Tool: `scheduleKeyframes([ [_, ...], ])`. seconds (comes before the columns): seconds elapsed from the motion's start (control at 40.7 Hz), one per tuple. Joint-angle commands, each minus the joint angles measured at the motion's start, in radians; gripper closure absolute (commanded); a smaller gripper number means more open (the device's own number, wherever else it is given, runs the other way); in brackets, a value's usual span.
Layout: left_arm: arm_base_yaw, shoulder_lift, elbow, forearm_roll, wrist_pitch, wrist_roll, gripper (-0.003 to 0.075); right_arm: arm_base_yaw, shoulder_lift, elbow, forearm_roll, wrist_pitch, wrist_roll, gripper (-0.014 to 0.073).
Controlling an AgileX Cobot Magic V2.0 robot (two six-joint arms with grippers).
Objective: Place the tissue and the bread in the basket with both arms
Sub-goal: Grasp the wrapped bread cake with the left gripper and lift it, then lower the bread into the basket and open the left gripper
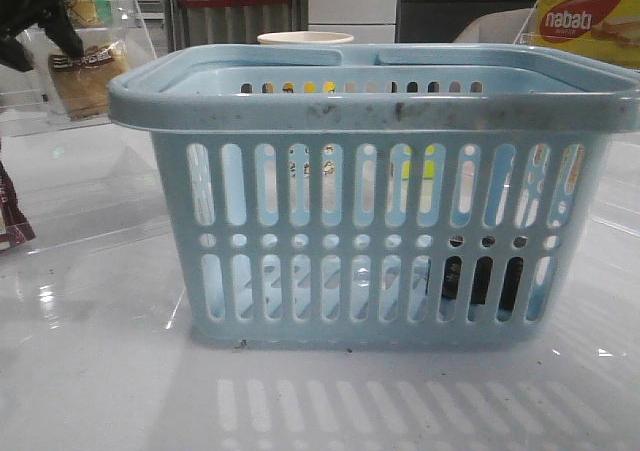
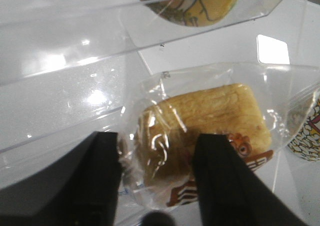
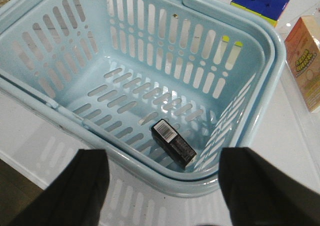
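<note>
Bread [image 2: 200, 131] sits clamped in the left claw [image 2: 157, 181], held up off the surface to the left of the basket [image 1: 370, 106], so its way in runs rightward over the rim. Tissue [image 3: 173, 142] already lies inside; the right claw [image 3: 160, 186] hangs released above.

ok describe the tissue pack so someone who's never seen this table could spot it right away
Find the large light blue basket in the middle of the table. Look down inside it: the tissue lies flat on the slotted floor near one corner, the only thing in there. It is a small, low, nearly black pack with a white barcode label at one end, unlike the brown bread in clear wrap held by the left gripper.
</note>
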Motion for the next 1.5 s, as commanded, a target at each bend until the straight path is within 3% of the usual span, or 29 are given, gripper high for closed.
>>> scheduleKeyframes([
  [0.0,0.0,-0.052,-0.036,-0.018,-0.049,-0.004,0.0491,0.001,-0.005,-0.029,-0.011,-0.063,-0.011,0.0029],
  [0.197,0.0,-0.075,-0.036,-0.02,-0.005,-0.004,0.0631,0.001,-0.005,-0.029,-0.011,-0.063,-0.011,0.0029],
  [0.59,-0.003,-0.261,-0.036,-0.027,0.125,-0.002,0.0627,0.001,-0.005,-0.029,-0.011,-0.063,-0.011,0.0029],
  [0.688,-0.03,-0.333,-0.036,-0.039,0.215,0.063,0.0627,0.001,-0.005,-0.029,-0.011,-0.063,-0.011,0.0029],
  [0.909,-0.213,-0.478,-0.036,-0.092,0.335,0.28,0.0627,0.001,-0.005,-0.029,-0.011,-0.063,-0.011,0.0029],
  [1.204,-0.494,-0.442,-0.022,-0.092,0.343,0.324,0.0627,0.001,-0.005,-0.029,-0.011,-0.063,-0.011,0.0029],
  [1.475,-0.574,-0.288,-0.022,-0.086,0.321,0.338,0.0627,0.001,-0.005,-0.029,-0.011,-0.062,-0.011,0.0029],
])
